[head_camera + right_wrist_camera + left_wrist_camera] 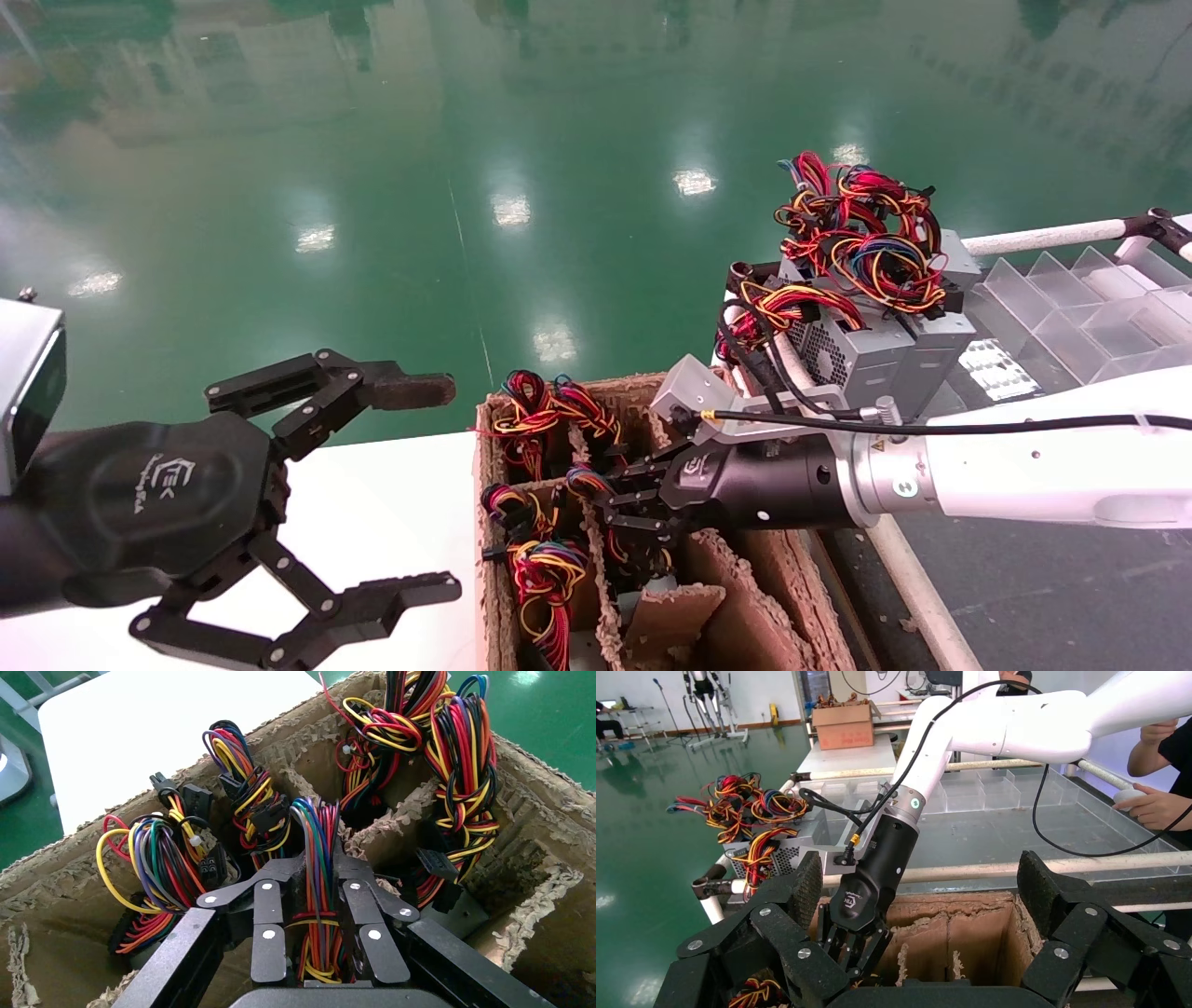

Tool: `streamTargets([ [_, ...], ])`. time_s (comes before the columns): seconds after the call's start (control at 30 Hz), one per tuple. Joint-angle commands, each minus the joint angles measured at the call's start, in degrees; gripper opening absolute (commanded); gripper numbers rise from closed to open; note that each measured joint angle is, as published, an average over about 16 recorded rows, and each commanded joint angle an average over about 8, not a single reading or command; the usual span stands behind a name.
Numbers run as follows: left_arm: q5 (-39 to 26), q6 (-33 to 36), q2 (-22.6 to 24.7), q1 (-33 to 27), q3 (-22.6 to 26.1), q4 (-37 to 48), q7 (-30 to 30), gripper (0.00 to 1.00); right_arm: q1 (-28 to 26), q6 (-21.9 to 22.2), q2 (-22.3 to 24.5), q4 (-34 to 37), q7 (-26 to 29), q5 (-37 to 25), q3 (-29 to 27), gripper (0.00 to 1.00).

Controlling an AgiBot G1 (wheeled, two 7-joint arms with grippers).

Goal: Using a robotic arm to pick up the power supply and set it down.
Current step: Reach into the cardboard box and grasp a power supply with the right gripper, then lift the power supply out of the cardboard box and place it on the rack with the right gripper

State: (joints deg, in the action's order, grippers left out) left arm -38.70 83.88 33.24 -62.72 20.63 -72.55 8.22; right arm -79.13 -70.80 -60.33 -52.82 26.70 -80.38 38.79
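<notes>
My right gripper [607, 518] reaches down into a divided cardboard box [745, 615]. In the right wrist view its fingers [270, 913] are shut on an upright bundle of red, orange, blue and green wires [320, 832] belonging to a power supply; the grey body of that power supply is hidden down in its compartment. The left wrist view shows the same right gripper [852, 948] low inside the box [961, 934]. My left gripper [438, 485] hangs open and holds nothing, over the white table [391, 522] left of the box.
Other wire bundles [151, 867] fill neighbouring compartments. Several grey power supplies [875, 345] with tangled wires are stacked beyond the box, beside a clear plastic divider tray [1071, 308]. A person's hands [1158, 804] show at the far side. Green floor lies behind.
</notes>
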Motion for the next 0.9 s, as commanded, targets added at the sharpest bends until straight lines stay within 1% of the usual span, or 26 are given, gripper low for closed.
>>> streamTargets([
  [0.03,0.0,0.0,0.0,0.0,0.0,0.0,0.0,1.00,0.0,0.0,0.0,0.1,0.0,0.0,0.0,0.00],
  [0.37,0.0,0.0,0.0,0.0,0.0,0.0,0.0,1.00,0.4,0.2,0.8,0.1,-0.6,1.3,-1.0,0.00],
  [0.9,0.0,0.0,0.0,0.0,0.0,0.0,0.0,1.00,1.4,-1.7,5.3,-3.0,-1.8,8.4,-5.6,0.00],
])
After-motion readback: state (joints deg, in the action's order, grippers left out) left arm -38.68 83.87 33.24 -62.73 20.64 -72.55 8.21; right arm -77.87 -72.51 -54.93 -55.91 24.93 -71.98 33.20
